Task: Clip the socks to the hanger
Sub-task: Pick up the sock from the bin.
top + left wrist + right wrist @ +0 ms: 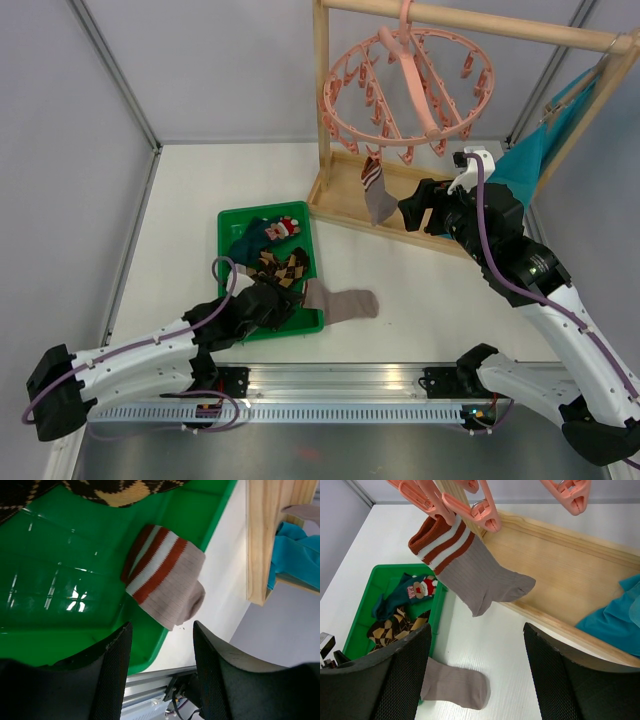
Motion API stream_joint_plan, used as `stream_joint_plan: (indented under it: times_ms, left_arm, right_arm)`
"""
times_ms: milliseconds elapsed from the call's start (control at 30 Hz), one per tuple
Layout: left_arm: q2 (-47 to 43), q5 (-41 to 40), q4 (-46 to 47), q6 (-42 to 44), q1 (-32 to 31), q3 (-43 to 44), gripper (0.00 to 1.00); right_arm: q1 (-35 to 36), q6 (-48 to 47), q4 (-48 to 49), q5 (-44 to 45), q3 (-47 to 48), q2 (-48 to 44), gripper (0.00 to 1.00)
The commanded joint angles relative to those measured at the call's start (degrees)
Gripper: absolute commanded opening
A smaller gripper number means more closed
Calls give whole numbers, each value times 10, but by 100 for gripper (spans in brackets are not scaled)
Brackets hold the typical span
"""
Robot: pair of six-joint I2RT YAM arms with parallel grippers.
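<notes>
The pink hanger (408,85) hangs from the wooden rail, and one of its clips (470,505) holds a grey-brown sock (377,195) (470,570) by the striped cuff. A second grey-brown sock (345,303) (165,582) (455,687) lies with its cuff in the green tray (230,222) and its foot out on the table. The tray also holds the dark teal sock (262,235) (405,595) and the argyle sock (280,268) (395,625). My left gripper (283,306) (161,675) is open just short of that cuff. My right gripper (415,215) (477,680) is open, empty, below and beside the hanging sock.
The wooden rail frame's base (400,215) (560,570) stands behind the tray. A bright teal cloth (545,145) (615,620) is draped at the frame's right end. Enclosure walls ring the table, and a metal rail (340,385) runs along the near edge.
</notes>
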Motion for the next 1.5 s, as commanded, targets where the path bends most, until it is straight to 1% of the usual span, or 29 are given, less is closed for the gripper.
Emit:
stream_joint_plan:
  times_ms: [0, 133, 300, 467, 900, 1033, 1100, 1233, 1467]
  left_arm:
    - [11, -20, 15, -46, -3, -7, 57]
    - [42, -29, 34, -63, -2, -15, 57]
    - [81, -26, 107, -79, -2, -41, 57]
    - [109, -24, 153, -88, -2, -50, 57]
    - [115, -43, 188, -105, 8, -65, 58]
    - [128, -42, 206, -114, 14, -79, 57]
    - [132, -43, 245, -117, 14, -88, 55]
    - [141, -43, 272, -116, 16, -97, 53]
    - [135, -38, 282, -109, 17, -94, 53]
  right_arm:
    - [3, 4, 12, 10, -1, -3, 80]
    - [3, 4, 13, 10, -3, -3, 80]
    - [3, 2, 11, 10, 1, -3, 80]
    - [4, 0, 5, 13, 6, -4, 81]
    - [3, -2, 6, 13, 5, -2, 81]
    - [4, 0, 10, 12, 1, -2, 81]
    - [4, 0, 9, 10, 1, -3, 81]
    - [3, 0, 9, 12, -1, -5, 81]
    - [3, 0, 9, 13, -6, -9, 81]
